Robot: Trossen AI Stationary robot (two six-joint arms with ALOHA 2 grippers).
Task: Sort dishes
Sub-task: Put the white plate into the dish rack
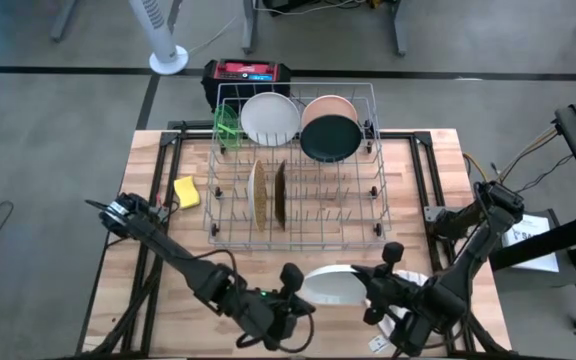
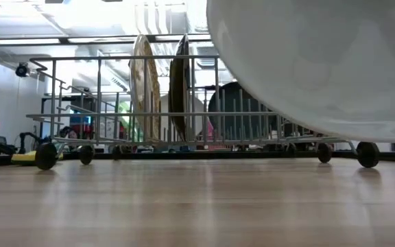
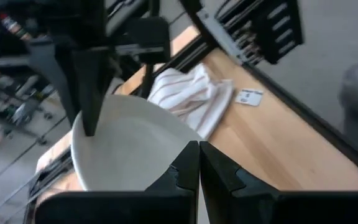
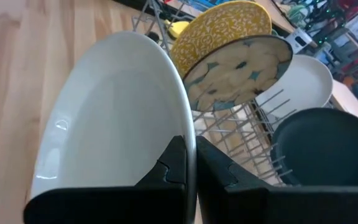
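Our right tool (image 4: pixel 190 163) pinches the rim of the large white round plate (image 4: pixel 114 115), its two dark fingers pressed tight on the edge, one on each face. We hold that plate tilted up off the pale wooden desk (image 1: pixel 128 270), on the near side of the wire dish rack (image 1: pixel 298 165); in the low view its white underside fills the upper right, clear of the desk top.

Our left tool (image 3: pixel 199 163) has its fingers pressed together with the rim of the same plate between them. It sits on the near side of the rack.

Moving outward to the rack, we see two plates standing on edge in the middle tines: a speckled tan round plate (image 1: pixel 257 194) and a brown round plate (image 1: pixel 280 194) just beside it. At the far end of the rack a white round dish (image 1: pixel 269 117) leans next to a peach round dish (image 1: pixel 329 108), with a black round dish (image 1: pixel 330 138) in front of the peach one. A lime-green translucent dish (image 1: pixel 226 125) stands at the rack's far left corner.

A small yellow sponge (image 1: pixel 186 192) lies on the desk just left of the rack. A striped white cloth (image 3: pixel 194 96) lies on the desk near the held plate, on the rack's near right side.
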